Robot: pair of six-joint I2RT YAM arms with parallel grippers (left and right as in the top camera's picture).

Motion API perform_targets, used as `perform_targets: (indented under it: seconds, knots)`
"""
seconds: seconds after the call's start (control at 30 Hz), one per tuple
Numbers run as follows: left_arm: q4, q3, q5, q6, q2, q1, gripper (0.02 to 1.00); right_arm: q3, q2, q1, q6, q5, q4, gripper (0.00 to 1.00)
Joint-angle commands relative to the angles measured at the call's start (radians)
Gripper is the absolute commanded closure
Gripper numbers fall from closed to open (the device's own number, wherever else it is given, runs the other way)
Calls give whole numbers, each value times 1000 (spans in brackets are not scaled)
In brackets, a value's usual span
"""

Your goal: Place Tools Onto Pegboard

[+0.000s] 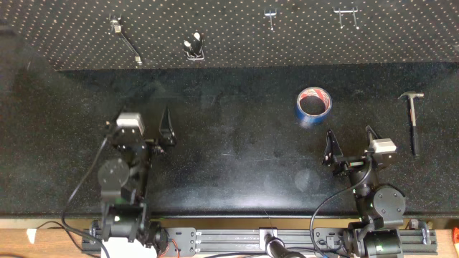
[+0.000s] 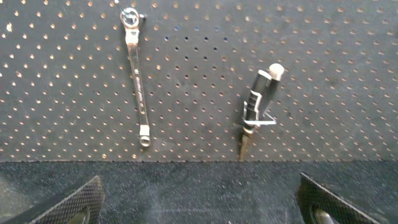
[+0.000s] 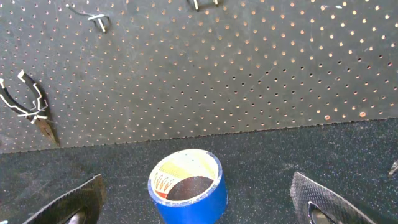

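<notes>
Black tabletop (image 1: pixel 237 136): hammer (image 1: pixel 412 123) lengthwise toward pegboard (image 1: pixel 229 29), head nearest; left tool (image 2: pixel 199 196), right tool (image 1: pixel 351 140) released.

A black textured mat (image 1: pixel 237 150) lies flat, a metal rail (image 1: pixel 215 235) along its near edge.

We count one long silver ratchet wrench (image 1: pixel 128 41) and one pair of black-and-white-handled pliers (image 1: pixel 192 47) on the single black perforated pegboard (image 1: pixel 237 36), along with two bare metal hooks (image 1: pixel 270 16) (image 1: pixel 346 14). On the one black table (image 1: pixel 229 150) we count one blue roll of tape (image 1: pixel 313 106) and one black-handled, metal-headed hammer (image 1: pixel 412 122).
</notes>
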Motion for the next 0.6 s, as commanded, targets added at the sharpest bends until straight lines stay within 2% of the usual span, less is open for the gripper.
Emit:
perform_targets:
  seconds: [0.03, 0.17, 0.33, 0.43, 0.6]
  knots:
    - [10, -106, 42, 2, -197, 24, 23, -3, -7, 6, 15, -13, -4, 27]
    - [2, -163, 95, 2, -334, 57, 23, -3, -7, 6, 15, -13, -4, 25]
    - [-75, -199, 114, 2, -460, 84, 23, -3, -7, 6, 15, -13, -4, 25]
    - [-193, -199, 121, 2, -547, 96, 23, -3, -7, 6, 15, -13, -4, 25]
    - [-280, -199, 121, 2, -550, 94, 23, -3, -7, 6, 15, -13, -4, 25]
